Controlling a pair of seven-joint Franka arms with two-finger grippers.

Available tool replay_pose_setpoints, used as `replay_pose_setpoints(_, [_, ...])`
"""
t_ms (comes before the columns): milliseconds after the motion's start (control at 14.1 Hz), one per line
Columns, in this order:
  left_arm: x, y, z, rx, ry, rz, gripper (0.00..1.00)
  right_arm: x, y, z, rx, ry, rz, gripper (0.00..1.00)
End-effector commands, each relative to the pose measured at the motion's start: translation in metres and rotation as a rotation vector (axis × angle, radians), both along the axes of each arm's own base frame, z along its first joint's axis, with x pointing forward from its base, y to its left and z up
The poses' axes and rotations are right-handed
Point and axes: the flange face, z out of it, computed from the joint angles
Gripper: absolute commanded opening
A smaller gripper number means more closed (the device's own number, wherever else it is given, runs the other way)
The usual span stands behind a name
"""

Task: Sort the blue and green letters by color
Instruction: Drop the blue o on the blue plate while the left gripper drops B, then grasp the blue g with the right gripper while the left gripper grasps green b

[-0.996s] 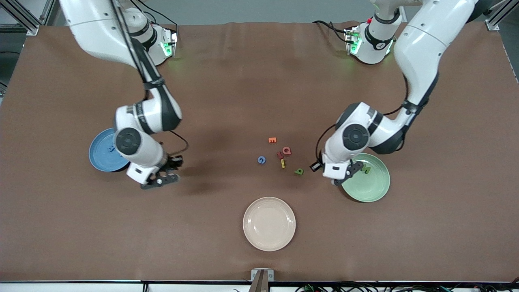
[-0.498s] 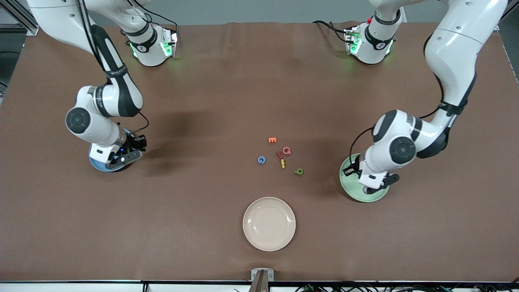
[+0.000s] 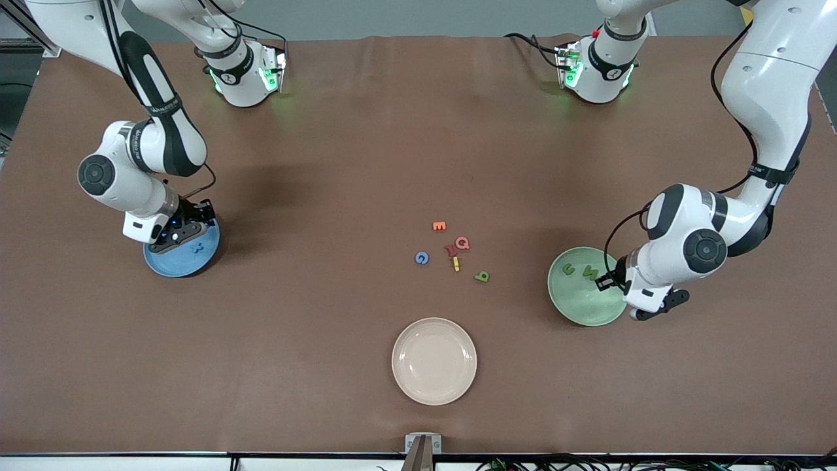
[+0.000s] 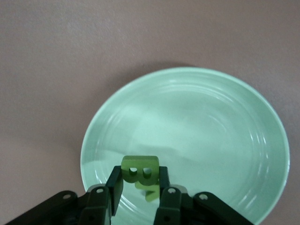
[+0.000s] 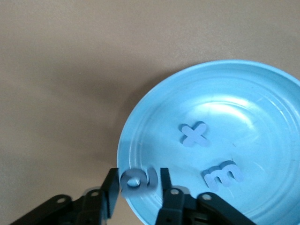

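Holding: left gripper (image 4: 139, 187) has a green B (image 4: 139, 171) pinched between its fingers (image 4: 116, 185), over the rim of the green plate (image 3: 575, 307) at the left arm's end of the tabletop (image 3: 392, 150).
Green plate contents: two green letters (image 3: 580, 269) lie in it; in the left wrist view one of them shows just under the B.
Right gripper (image 5: 139, 190): over the rim of the blue plate (image 5: 262, 117) at the right arm's end; a blue a (image 5: 138, 179) sits between its fingers (image 5: 165, 183) and looks blurred — whether they clamp it I cannot tell.
Blue plate contents: blue x (image 5: 194, 134) and blue m (image 5: 223, 175), lying flat, apart from each other.
Loose on tabletop, mid-table: blue G (image 3: 422, 258) and green q (image 3: 482, 277) — well apart from both coloured plates.
Others in the cluster: orange E (image 3: 439, 226), pink-red Q (image 3: 462, 243), a small red letter (image 3: 450, 249) touching the Q, yellow letter (image 3: 456, 263) between G and q.
Cream plate (image 3: 434, 361): nearer the front camera than the cluster.
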Motion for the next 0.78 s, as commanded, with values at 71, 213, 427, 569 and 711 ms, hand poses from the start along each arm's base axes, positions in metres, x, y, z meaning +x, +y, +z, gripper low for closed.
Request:
replay_pose_setpoints(71, [0.002,-0.002,-0.008,-0.015,-0.035,-0.011,0.25,-0.006,0.003,0.015,0.004,-0.029,0.017,1.00])
replay_pose_setpoints(213, [0.002,-0.004,-0.008,-0.018,-0.041,-0.012,0.54,-0.005,0.010,0.021,0.006,-0.028,0.008,1.00])
replay_pose_setpoints(427, [0.003,-0.004,-0.005,-0.015,-0.047,-0.007,0.87,0.003,0.090,0.031,-0.012,-0.042,-0.121,1.00])
replay_pose_setpoints(569, [0.001,-0.016,0.002,-0.011,-0.050,-0.013,0.91,0.014,0.167,0.048,-0.014,-0.087,-0.209,1.00])
replay_pose_setpoints(711, [-0.003,-0.056,0.015,-0.015,-0.064,0.031,0.98,0.025,0.240,0.054,-0.009,-0.117,-0.288,1.00])
